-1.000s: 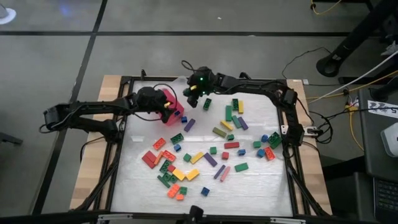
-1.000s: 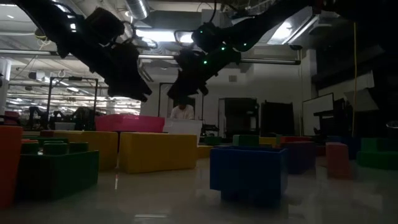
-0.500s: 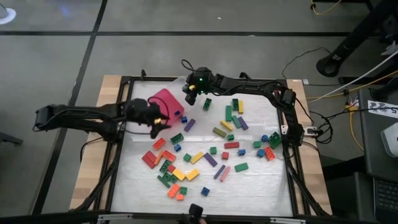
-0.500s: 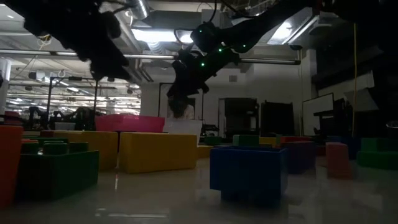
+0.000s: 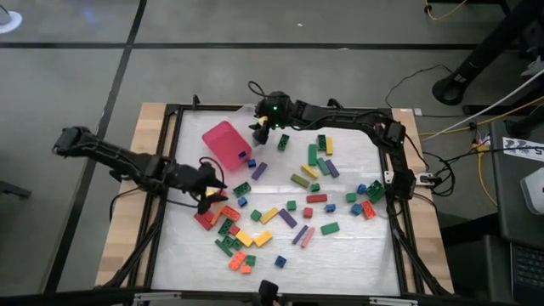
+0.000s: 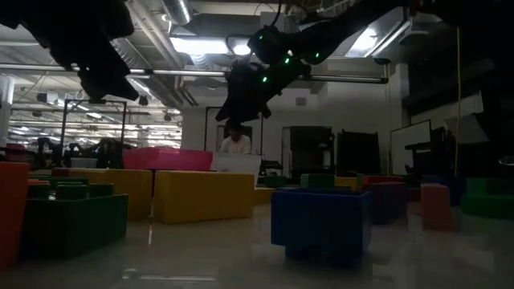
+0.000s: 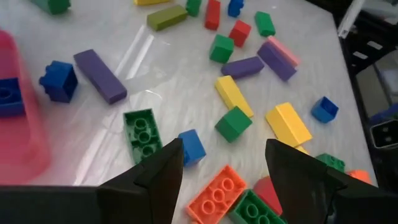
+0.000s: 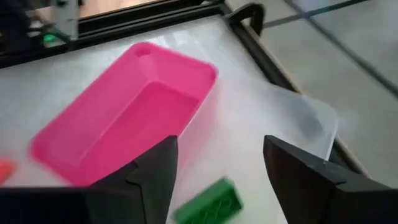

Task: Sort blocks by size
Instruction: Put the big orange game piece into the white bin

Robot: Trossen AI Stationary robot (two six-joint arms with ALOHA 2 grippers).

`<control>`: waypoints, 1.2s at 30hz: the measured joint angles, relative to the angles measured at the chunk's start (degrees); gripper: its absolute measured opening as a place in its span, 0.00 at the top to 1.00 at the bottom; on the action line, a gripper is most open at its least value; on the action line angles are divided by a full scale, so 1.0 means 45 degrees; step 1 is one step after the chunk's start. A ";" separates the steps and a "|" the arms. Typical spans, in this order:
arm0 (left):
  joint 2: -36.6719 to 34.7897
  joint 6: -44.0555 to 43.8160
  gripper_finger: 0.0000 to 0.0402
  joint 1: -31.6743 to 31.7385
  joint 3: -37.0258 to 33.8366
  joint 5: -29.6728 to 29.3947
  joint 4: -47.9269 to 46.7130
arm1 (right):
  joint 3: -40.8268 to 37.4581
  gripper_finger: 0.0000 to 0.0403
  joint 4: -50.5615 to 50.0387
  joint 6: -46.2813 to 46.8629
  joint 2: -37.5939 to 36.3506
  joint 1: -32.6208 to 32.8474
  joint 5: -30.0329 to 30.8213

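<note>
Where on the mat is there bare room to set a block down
Bare mat runs along the near edge, below the green block, and at the far right corner beyond the green bars. It is crowded around the left tool and the red, green and yellow cluster.

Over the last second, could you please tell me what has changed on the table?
The left gripper left the pink tray and swung back over the brick pile, fingers open. The right gripper, beside the tray, opened its fingers. The tray and scattered bricks stayed put.

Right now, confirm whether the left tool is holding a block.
No. The left tool is open and empty above the scattered blocks, the table showing between its fingers.
</note>
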 joint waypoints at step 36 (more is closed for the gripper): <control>0.5474 -0.4025 0.47 -0.1523 0.0008 -0.4102 -0.1895 | 0.0010 0.41 -1.1411 -0.0693 -0.6142 0.0015 -0.1097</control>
